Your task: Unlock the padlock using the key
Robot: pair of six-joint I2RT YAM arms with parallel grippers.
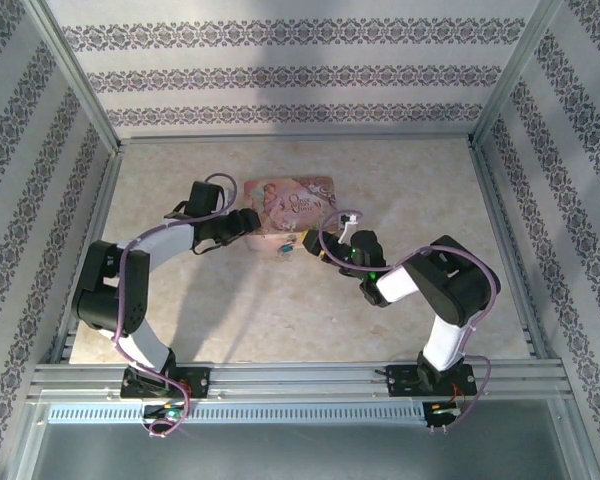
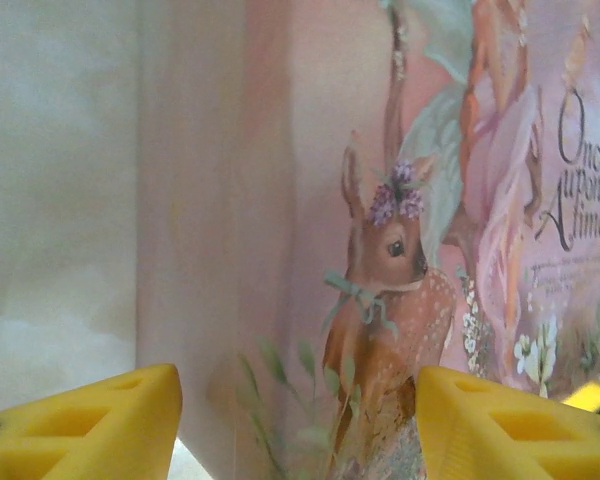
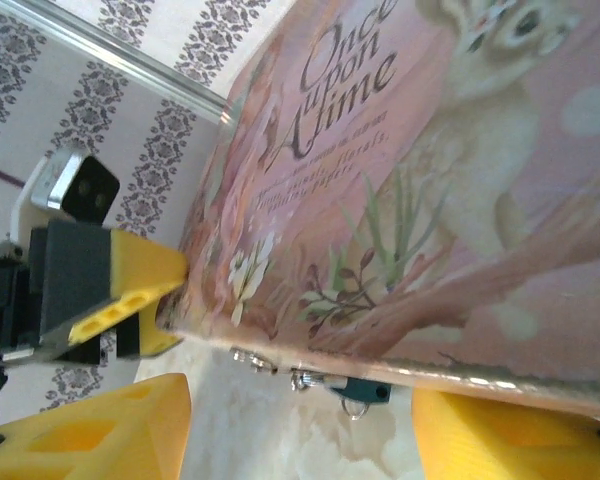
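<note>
- Beige marbled table (image 1: 280,330) inside a box of striped, patterned walls (image 1: 280,75), with metal framing round the edges.
- The right gripper (image 3: 300,425) has its yellow fingers (image 3: 90,430) spread wide with nothing between them, just bare table.
- Straight ahead of that gap, a touch toward the right-hand finger in the wrist view, sits the padlock (image 3: 367,391). It's a tiny teal body tucked under the front lip of the pink tin (image 3: 430,150), next to the silvery clasp (image 3: 270,365).
- Its long side looks to run along the tin's front edge, so across the fingers' line rather than pointing at them.
- A small metal loop hangs under it. I honestly can't tell if that's the key or part of the lock.
- The left gripper (image 2: 300,420) is also open and empty-handed, nosed up against the tin's left near corner. I can't tell if it's actually pressing on it.
- My guess: the right arm is the one lined up on the lock, and the left is just bracing the tin.
- Room-wise there's plenty of clear table on the near side. The tight spots are the tin's lip right above the lock and the left finger just off to the side.
</note>
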